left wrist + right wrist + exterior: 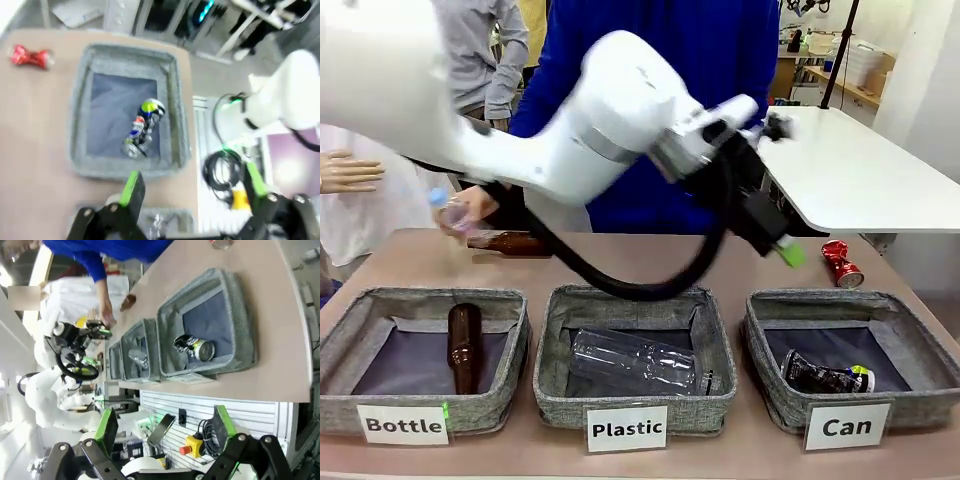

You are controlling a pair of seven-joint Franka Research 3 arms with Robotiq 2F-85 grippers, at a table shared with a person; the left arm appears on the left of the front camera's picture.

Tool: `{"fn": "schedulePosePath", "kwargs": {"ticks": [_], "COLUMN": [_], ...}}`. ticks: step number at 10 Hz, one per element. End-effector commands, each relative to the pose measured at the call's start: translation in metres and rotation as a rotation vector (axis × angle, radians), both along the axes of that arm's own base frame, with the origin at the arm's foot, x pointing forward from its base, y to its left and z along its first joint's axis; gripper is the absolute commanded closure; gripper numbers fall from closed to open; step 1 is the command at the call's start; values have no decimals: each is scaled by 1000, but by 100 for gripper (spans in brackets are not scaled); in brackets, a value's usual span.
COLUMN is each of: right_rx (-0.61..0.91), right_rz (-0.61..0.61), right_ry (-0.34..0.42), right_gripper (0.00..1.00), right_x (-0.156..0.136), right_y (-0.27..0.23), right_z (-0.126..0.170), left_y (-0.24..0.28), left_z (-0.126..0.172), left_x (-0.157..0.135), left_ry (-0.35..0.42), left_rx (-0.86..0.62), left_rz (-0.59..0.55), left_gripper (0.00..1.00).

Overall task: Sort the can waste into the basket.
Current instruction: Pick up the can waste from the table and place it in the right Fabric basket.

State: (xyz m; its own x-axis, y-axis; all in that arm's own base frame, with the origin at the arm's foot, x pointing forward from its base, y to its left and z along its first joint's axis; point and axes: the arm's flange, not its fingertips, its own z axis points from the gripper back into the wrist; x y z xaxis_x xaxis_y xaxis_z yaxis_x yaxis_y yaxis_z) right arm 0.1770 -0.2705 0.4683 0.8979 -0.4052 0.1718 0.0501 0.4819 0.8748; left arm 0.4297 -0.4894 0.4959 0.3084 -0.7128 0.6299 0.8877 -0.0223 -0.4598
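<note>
place: robotics lab | cues: white robot arm (620, 110), emergency-stop button (191, 445), workbench (870, 180)

brown bottle (464, 346) in the "bottle" basket (480, 412) — clear plastic bottle (635, 362) in the "plastic" basket (718, 345)

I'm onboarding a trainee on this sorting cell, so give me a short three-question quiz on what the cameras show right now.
1. Short answer: where does the red can lie?
2. Multiple choice: what lies in the Can basket? A) a brown bottle B) a dark can C) a clear bottle
3. True or false: the left hand is open and empty.
Key: 1) on the table, beyond the Can basket; 2) B; 3) true.
</note>
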Motion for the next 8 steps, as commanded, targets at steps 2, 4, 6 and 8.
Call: {"fn": "schedulePosePath", "kwargs": {"ticks": [2, 4, 6, 8], "right_rx": [45, 107, 349, 414], "right_rz": [25, 95, 320, 331], "right_ry": [9, -6, 100, 163], "right_gripper": [0, 0, 0, 0], "right_x": [28, 61, 92, 120], "right_y": [69, 132, 190, 236], "right_z": [15, 18, 15, 10], "left_y": [151, 255, 352, 432], "left_z": [40, 64, 49, 8], "left_x": [-14, 5, 38, 46], "left_ry": [225, 304, 477, 626], "left_rx": [-87, -171, -264, -291], "left_rz": [28, 249, 438, 549], "left_gripper": [0, 0, 0, 0]}}
